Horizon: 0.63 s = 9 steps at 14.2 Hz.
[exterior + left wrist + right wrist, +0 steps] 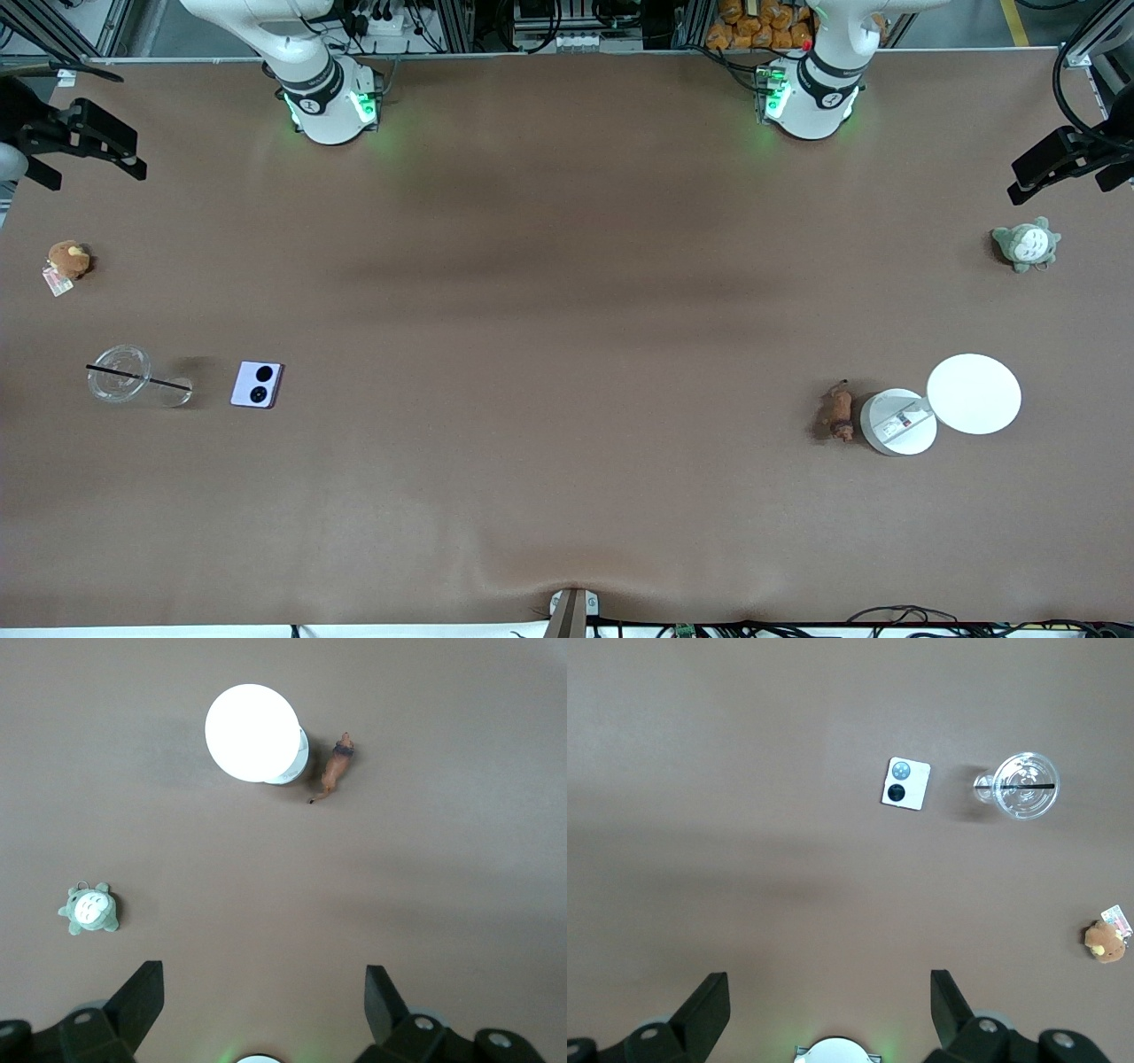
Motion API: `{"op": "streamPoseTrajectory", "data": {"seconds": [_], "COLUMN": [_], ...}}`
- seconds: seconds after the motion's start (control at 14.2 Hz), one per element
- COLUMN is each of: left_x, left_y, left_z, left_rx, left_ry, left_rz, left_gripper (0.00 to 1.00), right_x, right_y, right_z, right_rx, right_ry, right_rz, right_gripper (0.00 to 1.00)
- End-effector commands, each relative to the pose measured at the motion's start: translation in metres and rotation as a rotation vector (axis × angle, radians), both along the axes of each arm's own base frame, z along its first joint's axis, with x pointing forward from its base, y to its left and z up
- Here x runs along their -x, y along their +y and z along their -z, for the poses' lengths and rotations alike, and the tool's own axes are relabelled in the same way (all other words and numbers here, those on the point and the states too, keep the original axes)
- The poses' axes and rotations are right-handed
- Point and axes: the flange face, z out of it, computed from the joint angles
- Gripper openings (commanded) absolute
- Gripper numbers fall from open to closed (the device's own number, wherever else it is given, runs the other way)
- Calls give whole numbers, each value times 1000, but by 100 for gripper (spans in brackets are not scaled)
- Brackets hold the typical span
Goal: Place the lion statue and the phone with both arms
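Observation:
The lion statue, small and orange-brown with a thin tail, lies on the brown table toward the left arm's end, just beside a white round container. It also shows in the left wrist view. The pale lavender phone lies flat toward the right arm's end, its two black circles up; it also shows in the right wrist view. My left gripper is open and empty, high over the table by its base. My right gripper is open and empty, high by its own base. Both hands are in the front view.
A clear cup with a black straw lies beside the phone. A brown plush with a tag and a grey-green plush sit near the table's ends. A white disc overlaps the container. My black grippers overhang both ends.

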Motion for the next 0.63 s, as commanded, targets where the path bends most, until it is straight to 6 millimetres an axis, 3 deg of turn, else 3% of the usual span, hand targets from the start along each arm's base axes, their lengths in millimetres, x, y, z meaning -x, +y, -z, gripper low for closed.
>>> {"op": "streamPoseTrajectory", "data": {"seconds": [0.0, 0.56], "left_x": [6, 6], "left_y": [1, 1], "left_z": [-3, -2], "left_rx": [20, 20], "left_ry": [0, 4], "left_rz": [2, 2], "left_gripper": [100, 100], "right_x": [-7, -4], "right_y": [1, 11], "right_z": [-9, -6], "right_rx": [5, -6], "right_ry": [-12, 5], "right_rz": [-13, -30], "right_gripper": [100, 100]}}
